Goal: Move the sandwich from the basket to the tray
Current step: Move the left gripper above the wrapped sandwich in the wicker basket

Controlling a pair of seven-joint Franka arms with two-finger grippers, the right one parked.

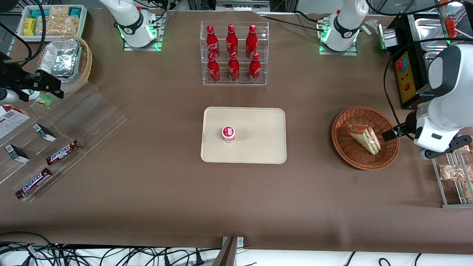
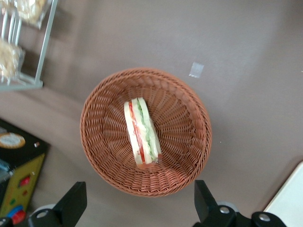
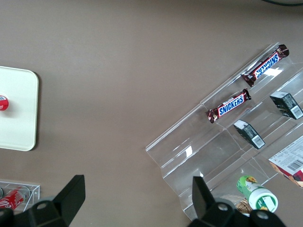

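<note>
The sandwich [image 1: 364, 138] [image 2: 141, 132], a wedge of pale bread with red and green filling, lies in the round reddish-brown basket [image 1: 343, 147] [image 2: 184, 142] toward the working arm's end of the table. My left gripper [image 1: 391, 134] [image 2: 139, 203] hangs open above the basket's rim, with nothing between its fingers. It is apart from the sandwich. The cream tray [image 1: 258, 125] [image 2: 289, 198] lies flat at the table's middle, beside the basket.
A small red-and-white cup [image 1: 228, 133] stands on the tray. An acrylic rack of red bottles [image 1: 233, 55] stands farther from the front camera than the tray. A metal rack of bagged snacks [image 1: 456, 177] and a control box [image 1: 406, 77] flank the basket. Clear shelves with Snickers bars [image 1: 55, 140] lie toward the parked arm's end.
</note>
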